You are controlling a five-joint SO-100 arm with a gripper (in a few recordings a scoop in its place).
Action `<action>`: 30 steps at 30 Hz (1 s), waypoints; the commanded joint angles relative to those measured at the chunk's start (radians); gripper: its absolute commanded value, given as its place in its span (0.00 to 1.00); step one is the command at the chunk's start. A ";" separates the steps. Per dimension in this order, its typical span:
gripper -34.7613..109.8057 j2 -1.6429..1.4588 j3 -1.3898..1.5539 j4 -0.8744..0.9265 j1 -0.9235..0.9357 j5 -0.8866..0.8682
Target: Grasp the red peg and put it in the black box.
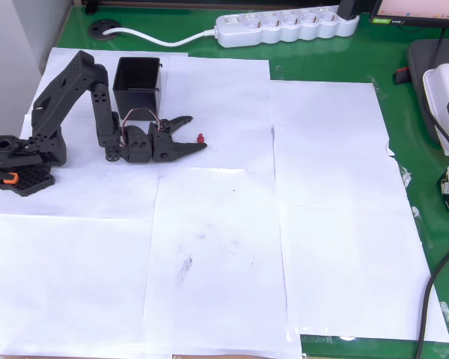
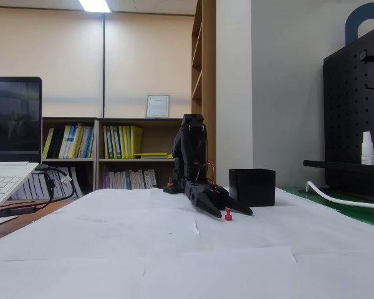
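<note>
The red peg (image 1: 200,138) (image 2: 228,215) stands upright on the white paper, tiny against the arm. My black gripper (image 1: 197,132) (image 2: 230,210) is low over the paper and open, its two fingers splayed on either side of the peg, which sits near the fingertips. I cannot tell whether a finger touches it. The black box (image 1: 138,83) (image 2: 252,187) is open-topped and stands behind the arm's forearm, a short way from the gripper.
White paper sheets (image 1: 224,247) cover the green table. A white power strip (image 1: 288,26) with its cable lies along the far edge in the overhead view. A laptop (image 2: 6,149) sits at the left in the fixed view. The arm's base (image 1: 19,161) is at the left edge.
</note>
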State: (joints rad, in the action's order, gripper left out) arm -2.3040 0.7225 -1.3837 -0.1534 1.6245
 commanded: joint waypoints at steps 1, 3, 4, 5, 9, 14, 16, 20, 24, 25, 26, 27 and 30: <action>0.51 -0.005 0.002 0.003 -0.009 0.029; 0.51 0.052 -0.015 0.078 -0.011 0.021; 0.51 0.077 -0.020 0.112 -0.014 0.018; 0.51 0.087 -0.023 0.124 -0.014 0.014; 0.51 0.135 -0.037 0.189 -0.011 0.011; 0.50 0.149 -0.038 0.206 -0.009 0.011; 0.50 0.149 -0.038 0.206 -0.009 0.009; 0.46 0.149 -0.037 0.206 -0.009 0.012; 0.46 0.149 -0.037 0.207 -0.011 0.014; 0.46 0.149 -0.037 0.207 -0.011 0.015; 0.46 0.147 -0.037 0.206 -0.011 0.015; 0.46 0.144 -0.037 0.202 -0.011 0.015; 0.46 0.140 -0.037 0.196 -0.011 0.018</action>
State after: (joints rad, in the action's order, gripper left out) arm -2.1660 0.7087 -1.1980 -0.1549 1.6245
